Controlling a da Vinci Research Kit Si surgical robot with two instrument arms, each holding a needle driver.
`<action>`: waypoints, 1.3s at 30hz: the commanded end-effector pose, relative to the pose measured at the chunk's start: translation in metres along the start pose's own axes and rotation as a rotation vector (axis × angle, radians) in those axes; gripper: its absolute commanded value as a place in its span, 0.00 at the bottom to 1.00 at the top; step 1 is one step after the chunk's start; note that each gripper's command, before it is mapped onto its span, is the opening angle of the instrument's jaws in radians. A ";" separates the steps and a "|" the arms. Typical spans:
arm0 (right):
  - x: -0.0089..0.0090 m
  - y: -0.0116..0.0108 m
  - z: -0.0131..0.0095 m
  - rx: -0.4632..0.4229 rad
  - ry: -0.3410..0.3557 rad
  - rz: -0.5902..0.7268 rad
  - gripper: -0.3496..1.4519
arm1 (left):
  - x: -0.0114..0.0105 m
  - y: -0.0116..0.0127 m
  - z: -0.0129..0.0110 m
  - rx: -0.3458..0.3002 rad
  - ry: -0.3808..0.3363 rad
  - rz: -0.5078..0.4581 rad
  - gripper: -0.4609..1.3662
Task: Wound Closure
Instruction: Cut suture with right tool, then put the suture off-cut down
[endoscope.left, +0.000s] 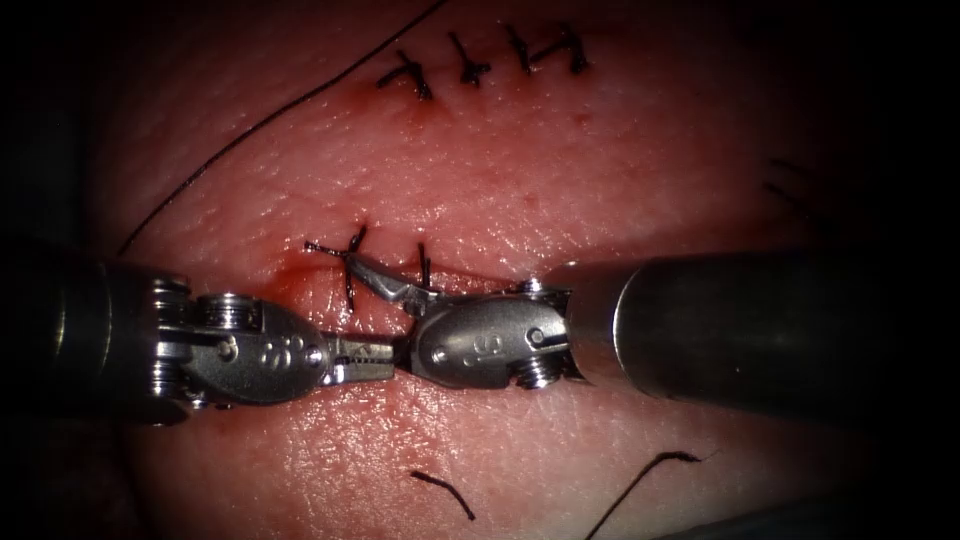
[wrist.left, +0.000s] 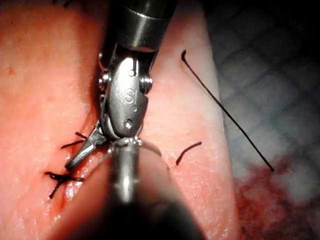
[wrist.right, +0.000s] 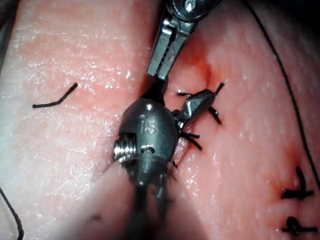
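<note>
The cut (endoscope.left: 470, 285) runs across the tissue (endoscope.left: 560, 180), with two dark stitches (endoscope.left: 352, 272) at its left part. My right tool (endoscope.left: 358, 262) reaches in from the right. Its jaws are wide open, one at the thread (endoscope.left: 322, 247) of the leftmost stitch, and they show again beside that knot in the right wrist view (wrist.right: 197, 105). My left tool (endoscope.left: 390, 361) lies just below the cut with jaws shut and nothing visible in them, its tip at the right tool's lower jaw. I see no needle.
A closed row of stitches (endoscope.left: 480, 62) crosses the far tissue, and a long thread (endoscope.left: 270, 118) trails off to the left. Cut ends of thread (endoscope.left: 445, 493) (endoscope.left: 640, 478) lie on the near tissue. Red fluid (endoscope.left: 290, 275) wets the cut's left end.
</note>
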 end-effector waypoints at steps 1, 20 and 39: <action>0.0000 0.0001 0.0001 0.003 0.000 0.001 0.89 | 0.0000 0.0000 -0.0001 -0.003 -0.001 0.002 0.06; -0.0001 0.0003 -0.0001 0.049 -0.077 -0.003 0.00 | 0.0001 0.0002 -0.0001 -0.005 -0.001 0.005 0.06; -0.0010 0.0030 -0.0129 -0.023 -0.097 0.008 0.71 | 0.0020 0.0045 0.0007 -0.164 0.144 0.127 0.06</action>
